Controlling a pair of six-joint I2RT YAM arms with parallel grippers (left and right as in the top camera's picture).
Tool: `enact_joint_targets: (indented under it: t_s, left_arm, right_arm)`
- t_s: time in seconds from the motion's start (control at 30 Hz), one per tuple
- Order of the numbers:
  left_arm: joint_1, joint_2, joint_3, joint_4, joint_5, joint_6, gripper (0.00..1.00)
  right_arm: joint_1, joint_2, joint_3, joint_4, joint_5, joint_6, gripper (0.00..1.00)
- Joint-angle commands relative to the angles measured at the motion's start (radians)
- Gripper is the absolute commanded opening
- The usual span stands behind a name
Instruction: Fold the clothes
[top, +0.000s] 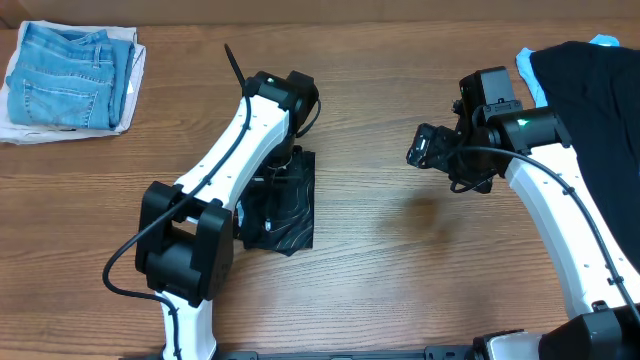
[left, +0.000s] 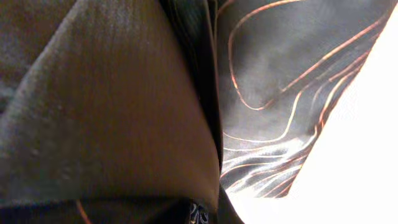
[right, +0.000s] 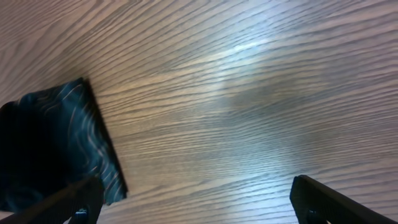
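Left jaws clenched; left gripper (top: 284, 180) is raised over the shirt (top: 292, 222), 1 folded black bundle on the table (top: 400, 270), left of centre. Cloth fills its wrist view, so a pinch cannot be confirmed; likely holding the fold up. Right gripper (top: 432, 152) hovers well apart, jaws released, empty, probably keeping clear. Dark heap (top: 590, 110) at far right.

Overhead looks straight down on the brown wood-grain table (top: 380, 250). Both wrist views share the folded black orange-lined shirt (right: 68, 137), the left seemingly pressed close.
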Motion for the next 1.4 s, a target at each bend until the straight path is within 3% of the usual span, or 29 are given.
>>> enact_joint_targets:
  t_s: [0.0,0.17,0.63,1.0,1.37]
  left_arm:
    - [-0.008,-0.004,0.024,-0.003,0.04,-0.02,0.04]
    - [-0.017,-0.004,0.024,-0.002,0.102,-0.002,0.04]
    - [-0.043,-0.004,0.024,0.008,0.097,-0.007,0.07]
    - [-0.076,-0.004,0.024,0.063,0.096,-0.048,0.04]
    - [-0.113,-0.003,0.011,0.08,0.095,-0.047,0.14]
  right_arm:
    - [-0.01,-0.014,0.026,0.005,0.074,-0.005,1.0]
    - [-0.05,-0.014,0.026,0.009,0.076,-0.002,1.0]
    - [-0.089,0.002,0.026,0.027,0.077,-0.003,1.0]
    - [-0.09,0.039,0.026,0.065,0.077,-0.003,1.0]
    - [-0.09,0.039,0.026,0.071,0.077,-0.003,1.0]
